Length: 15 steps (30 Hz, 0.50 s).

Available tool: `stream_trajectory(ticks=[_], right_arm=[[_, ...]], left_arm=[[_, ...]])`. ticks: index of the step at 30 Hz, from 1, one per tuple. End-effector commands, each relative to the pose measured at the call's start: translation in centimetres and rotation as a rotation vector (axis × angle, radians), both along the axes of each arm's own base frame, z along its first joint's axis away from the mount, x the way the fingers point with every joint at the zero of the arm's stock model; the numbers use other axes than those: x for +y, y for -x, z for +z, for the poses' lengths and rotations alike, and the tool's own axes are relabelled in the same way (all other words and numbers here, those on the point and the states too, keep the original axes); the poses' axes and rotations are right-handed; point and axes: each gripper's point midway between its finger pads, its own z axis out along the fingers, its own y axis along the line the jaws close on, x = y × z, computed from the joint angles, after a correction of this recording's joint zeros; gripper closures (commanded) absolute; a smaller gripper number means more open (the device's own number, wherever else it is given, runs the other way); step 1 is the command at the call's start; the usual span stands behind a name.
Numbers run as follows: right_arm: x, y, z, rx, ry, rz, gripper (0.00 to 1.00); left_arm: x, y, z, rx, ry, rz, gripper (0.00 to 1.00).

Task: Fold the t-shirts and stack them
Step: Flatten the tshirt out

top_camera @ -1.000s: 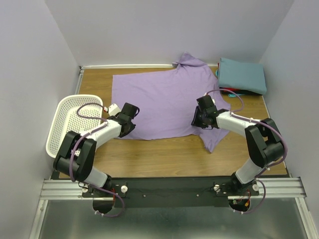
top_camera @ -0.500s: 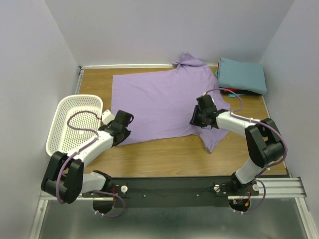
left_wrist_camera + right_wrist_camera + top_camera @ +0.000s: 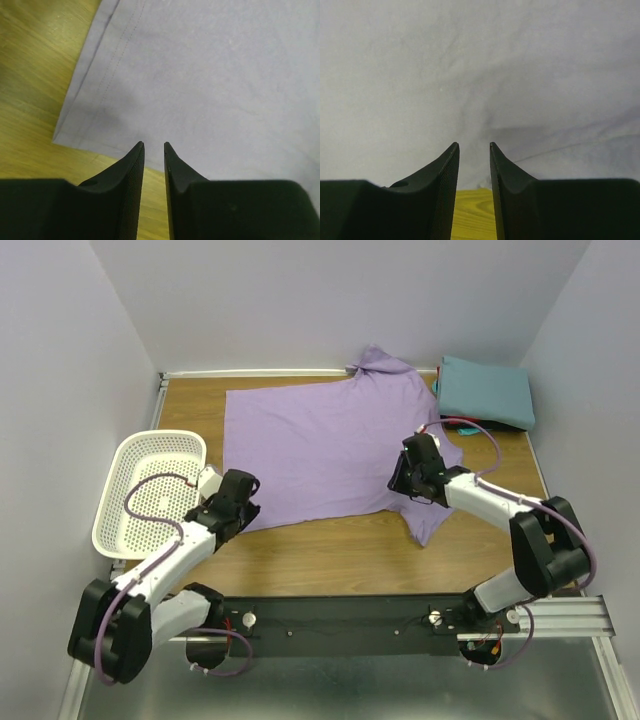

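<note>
The large lavender t-shirt (image 3: pixel 320 445) lies spread flat on the wooden table (image 3: pixel 330 555), with one sleeve hanging toward the near right. My left gripper (image 3: pixel 247 483) hovers at its near-left corner. In the left wrist view the jaws (image 3: pixel 154 144) are nearly shut and hold nothing, with the hem corner (image 3: pixel 65 132) just ahead. My right gripper (image 3: pixel 400 472) is over the shirt's near-right part. Its jaws (image 3: pixel 474 144) are also nearly shut and empty above the cloth (image 3: pixel 470 60). A folded teal shirt (image 3: pixel 485 390) lies on a red one (image 3: pixel 470 424) at the far right.
A white perforated basket (image 3: pixel 110 510) sits at the left table edge, beside my left arm, with the arm's cable draped over it. Walls close in the table on the left, back and right.
My left arm has drawn back toward the near left, so its gripper has slid from the shirt's left edge toward the near corner. My right gripper has barely moved. The shirt has not moved.
</note>
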Motion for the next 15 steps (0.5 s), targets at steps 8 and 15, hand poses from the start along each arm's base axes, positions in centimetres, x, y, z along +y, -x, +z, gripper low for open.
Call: stream_trajectory(ticks=[8,15], right_arm=[[-8.4,3.7,1.9,-0.061,0.111,-0.268,0.57],[-10.6,4.8,1.4,-0.031,0.081,-0.334,0.56]], left_arm=[[-1.3,-3.0,-3.7,0.078,-0.048,-0.061,0.73],[2.1,-2.4,-6.5,0.138,-0.039,-0.011,0.75]])
